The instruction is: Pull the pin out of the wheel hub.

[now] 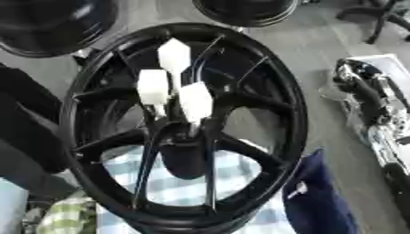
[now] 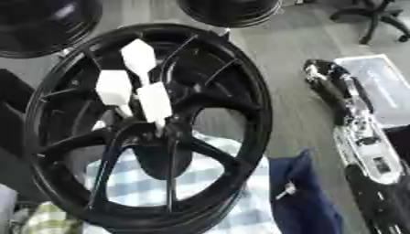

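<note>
Left eye view: wheel lay tilted at centre, hub low in middle. Three white pins rose from hub, long axes pointing far and up. Silver-black arm at right edge, well apart from pins; hand's fingers unclear, cannot tell. Left hand unseen.

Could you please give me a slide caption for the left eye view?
Black wheel lying face up over checked cloth, three white tabs near its hub.
</note>
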`<action>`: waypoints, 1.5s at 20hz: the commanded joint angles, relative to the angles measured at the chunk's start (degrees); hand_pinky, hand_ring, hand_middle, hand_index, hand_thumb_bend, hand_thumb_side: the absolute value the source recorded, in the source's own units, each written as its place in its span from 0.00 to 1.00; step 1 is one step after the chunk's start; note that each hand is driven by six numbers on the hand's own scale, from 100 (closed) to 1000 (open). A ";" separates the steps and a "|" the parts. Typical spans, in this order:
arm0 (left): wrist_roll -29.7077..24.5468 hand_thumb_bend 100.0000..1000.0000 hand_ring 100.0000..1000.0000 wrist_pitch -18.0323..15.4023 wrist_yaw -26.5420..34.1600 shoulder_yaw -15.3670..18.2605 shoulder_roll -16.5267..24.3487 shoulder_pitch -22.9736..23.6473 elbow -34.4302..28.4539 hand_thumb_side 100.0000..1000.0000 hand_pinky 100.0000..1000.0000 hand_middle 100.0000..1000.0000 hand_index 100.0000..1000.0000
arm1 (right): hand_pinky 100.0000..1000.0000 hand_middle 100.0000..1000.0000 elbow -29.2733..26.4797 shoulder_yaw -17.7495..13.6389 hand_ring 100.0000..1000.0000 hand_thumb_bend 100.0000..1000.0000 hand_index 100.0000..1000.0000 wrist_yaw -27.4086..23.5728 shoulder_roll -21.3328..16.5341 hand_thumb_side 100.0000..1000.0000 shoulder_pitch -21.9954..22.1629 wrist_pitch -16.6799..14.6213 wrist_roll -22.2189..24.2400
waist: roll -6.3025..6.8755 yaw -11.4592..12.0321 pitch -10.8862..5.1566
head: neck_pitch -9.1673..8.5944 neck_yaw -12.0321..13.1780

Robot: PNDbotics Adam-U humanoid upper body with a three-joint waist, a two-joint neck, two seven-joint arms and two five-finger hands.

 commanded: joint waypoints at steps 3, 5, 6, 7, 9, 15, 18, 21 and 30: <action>0.03 1.00 0.60 -0.05 -0.02 0.57 1.11 -0.46 -0.89 0.20 0.72 0.57 0.66 | 0.81 0.67 -1.26 -0.26 0.72 0.08 0.77 -0.16 -1.02 0.41 -0.40 0.01 -0.12 | -0.03 -0.01 -1.21 | -0.25 0.04; 0.02 1.00 0.60 -0.05 -0.02 0.56 1.11 -0.44 -0.88 0.20 0.72 0.57 0.66 | 0.81 0.67 -1.27 -0.28 0.72 0.09 0.77 -0.17 -1.04 0.41 -0.39 0.00 -0.13 | -0.04 -0.02 -1.18 | -0.24 0.01; 0.01 1.00 0.60 -0.04 -0.02 0.56 1.12 -0.43 -0.87 0.20 0.72 0.57 0.66 | 0.81 0.67 -1.27 -0.28 0.72 0.09 0.77 -0.18 -1.05 0.41 -0.38 0.00 -0.13 | -0.05 -0.02 -1.16 | -0.24 0.00; 0.00 1.00 0.60 -0.04 -0.03 0.55 1.16 -0.42 -0.86 0.20 0.72 0.57 0.66 | 0.81 0.67 -1.28 -0.28 0.72 0.09 0.77 -0.19 -1.06 0.41 -0.37 0.00 -0.14 | -0.05 -0.03 -1.13 | -0.23 0.00; -0.04 1.00 0.60 -0.03 -0.08 0.52 1.49 -0.49 -0.85 0.20 0.72 0.57 0.66 | 0.81 0.67 -1.29 -0.29 0.72 0.09 0.77 -0.19 -1.13 0.41 -0.33 -0.02 -0.15 | -0.04 -0.05 -1.05 | -0.21 0.00; -2.17 0.99 0.60 -0.26 -0.89 -1.59 8.52 -2.96 -1.91 0.22 0.72 0.57 0.66 | 0.81 0.67 -1.50 -0.14 0.72 0.08 0.77 -0.10 -1.61 0.41 -0.27 0.00 -0.04 | 0.16 -0.22 -0.93 | -0.15 0.01; -4.92 0.97 0.61 0.08 -1.70 -4.24 14.87 -5.85 -3.78 0.23 0.72 0.58 0.67 | 0.81 0.67 -1.50 0.02 0.72 0.08 0.77 0.00 -1.81 0.42 -0.19 0.06 0.09 | 0.30 -0.34 -1.02 | 0.01 0.02; -8.66 0.96 0.63 1.25 -2.03 -7.37 21.41 -8.73 -5.92 0.23 0.73 0.61 0.68 | 0.81 0.67 -1.45 0.16 0.72 0.08 0.77 0.08 -2.04 0.42 -0.09 0.11 0.23 | 0.42 -0.50 -1.19 | 0.23 0.15; -25.77 0.82 0.68 5.56 -4.20 -16.15 39.25 -14.97 -13.87 0.24 0.75 0.66 0.72 | 0.81 0.67 -1.27 0.69 0.72 0.08 0.77 0.38 -2.86 0.42 0.08 0.27 0.71 | 1.17 -0.94 -1.69 | 0.68 0.44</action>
